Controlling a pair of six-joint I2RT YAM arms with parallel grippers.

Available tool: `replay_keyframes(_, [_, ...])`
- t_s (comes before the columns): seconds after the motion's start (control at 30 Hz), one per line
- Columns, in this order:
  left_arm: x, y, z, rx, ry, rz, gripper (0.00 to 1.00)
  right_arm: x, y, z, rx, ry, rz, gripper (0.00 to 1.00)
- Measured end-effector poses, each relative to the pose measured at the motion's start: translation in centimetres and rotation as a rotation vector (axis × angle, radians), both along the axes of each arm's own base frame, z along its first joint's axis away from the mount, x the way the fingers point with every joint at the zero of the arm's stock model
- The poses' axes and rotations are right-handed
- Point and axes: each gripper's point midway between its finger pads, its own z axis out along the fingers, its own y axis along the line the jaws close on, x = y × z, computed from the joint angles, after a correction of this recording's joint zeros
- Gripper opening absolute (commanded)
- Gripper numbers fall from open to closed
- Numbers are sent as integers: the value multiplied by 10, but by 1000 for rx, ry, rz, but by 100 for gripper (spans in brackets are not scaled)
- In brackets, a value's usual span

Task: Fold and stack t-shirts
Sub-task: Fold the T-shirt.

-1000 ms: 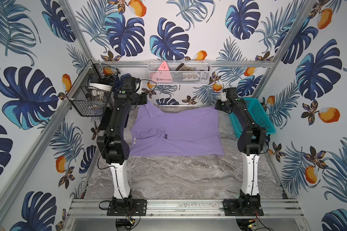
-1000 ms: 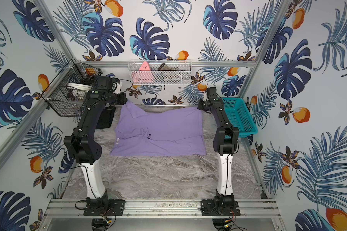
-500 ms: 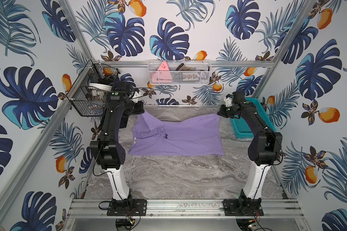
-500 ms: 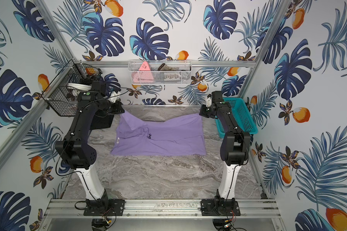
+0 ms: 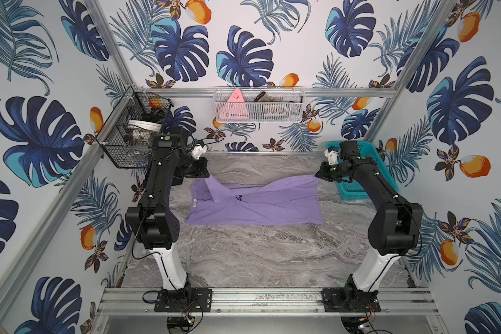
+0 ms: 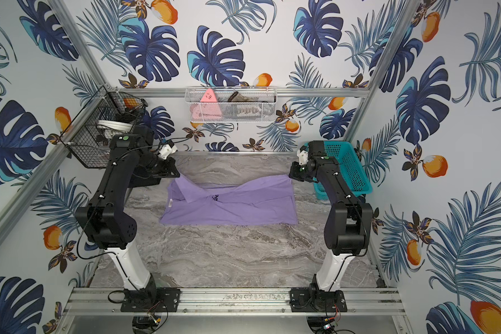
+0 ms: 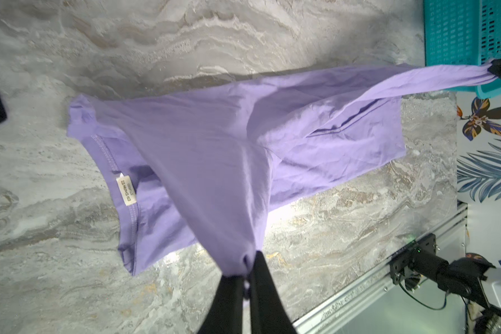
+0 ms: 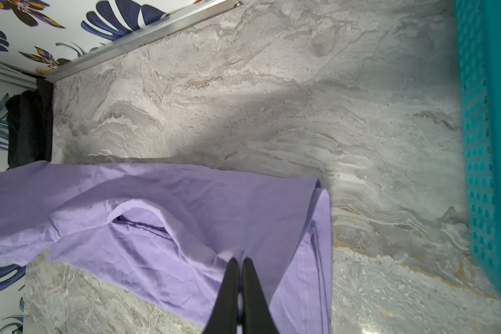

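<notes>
Lavender t-shirt point(image 5: 258, 206) hangs raised along its far edge: left gripper point(image 7: 248, 261) and right gripper point(image 8: 239, 261) each pinch one end, apparently to fold it forward.

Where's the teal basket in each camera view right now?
Top view: basket, far right, past the purple shirt's lifted corner.
Top view: basket, same spot.
Left wrist: basket, beyond the shirt's stretched corner.
Right wrist: basket, apart from the shirt.
Shared landmark: the purple shirt.
</notes>
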Motion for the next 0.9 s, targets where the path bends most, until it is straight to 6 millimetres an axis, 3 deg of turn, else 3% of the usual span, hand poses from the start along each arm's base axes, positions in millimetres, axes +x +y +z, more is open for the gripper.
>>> replay_keyframes(0.27, [-54,-3,-20,6,117,-21,3,-26,1,-6,-10,11,20,0])
replay_keyframes(0.4, [-63,-1,-29,23,145,-22,7,-35,3,-12,-13,24,27,0])
replay_keyframes(0.43, [-63,-1,-31,29,149,-22,16,-37,3,-13,-14,27,30,0])
replay_keyframes(0.47, [-63,0,-32,34,153,-23,48,-38,3,-15,-15,30,30,0])
replay_keyframes(0.5, [-63,0,-33,37,155,-31,73,-39,3,-16,-16,33,31,0])
replay_keyframes(0.53, [-63,0,-35,44,161,-43,97,-39,3,-16,-17,33,31,7])
replay_keyframes(0.6, [-64,1,-44,73,192,-51,99,-38,2,-16,-24,30,27,13])
replay_keyframes(0.7, [-67,5,-52,111,227,-65,99,-39,-1,-14,-38,19,17,33])
replay_keyframes(0.9, [-61,10,-46,137,225,-72,99,-45,-4,-17,-54,13,6,37])
